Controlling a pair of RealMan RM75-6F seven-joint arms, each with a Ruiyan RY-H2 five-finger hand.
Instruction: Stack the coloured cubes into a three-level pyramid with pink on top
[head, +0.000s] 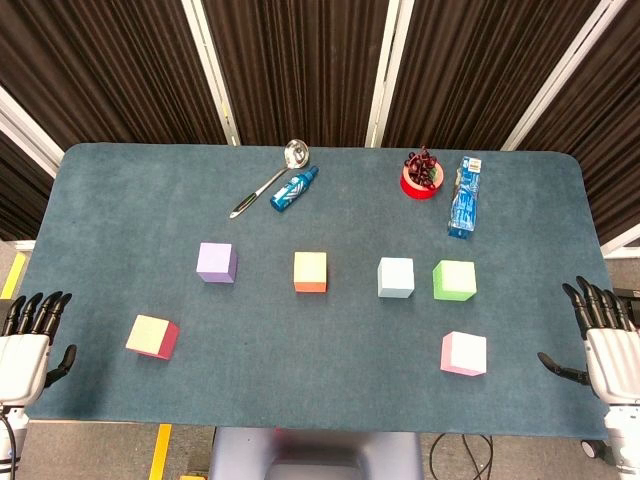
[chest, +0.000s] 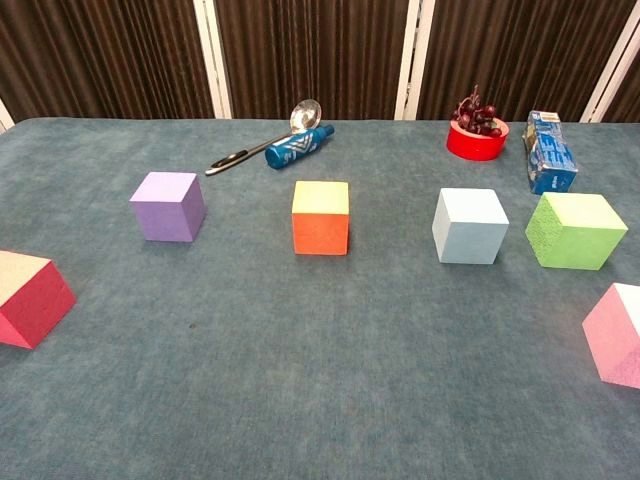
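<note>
On the table (head: 300, 400), a blue-grey felt covers the whole top, its corners rounded; behind the far edge hang dark brown pleated curtains (head: 300, 60) crossed by pale slanting rails. At the near edge a yellow floor line (head: 160, 450) shows at about 7 o'clock.

All six cubes sit flat on the felt, each apart from the rest, none stacked. Taking the table's middle as the dial's centre, nearest lie the red cube (head: 152, 337) at 8 o'clock, its top pale cream, and the pink cube (head: 464, 353) at 4 o'clock, its top near white. Beyond them runs a loose row: the purple cube (head: 216, 262) at 9 o'clock, the orange cube (head: 310, 272) at the centre with a yellowish top, the pale blue cube (head: 396, 277) at 3 o'clock, and the green cube (head: 454, 280) just beside it, further right.

Farther back, at 12 o'clock, a ladle (head: 270, 180) lies beside a blue bottle (head: 294, 189) on its side. At 1 o'clock a red bowl (head: 423, 180) holds dark grapes, with a blue packet (head: 465, 196) lying near it.

The left hand (head: 28, 340) hovers at the near left corner, fingers straight and apart, holding nothing. The right hand (head: 602, 335) hovers at the near right corner, likewise spread and empty. Neither touches a cube.
</note>
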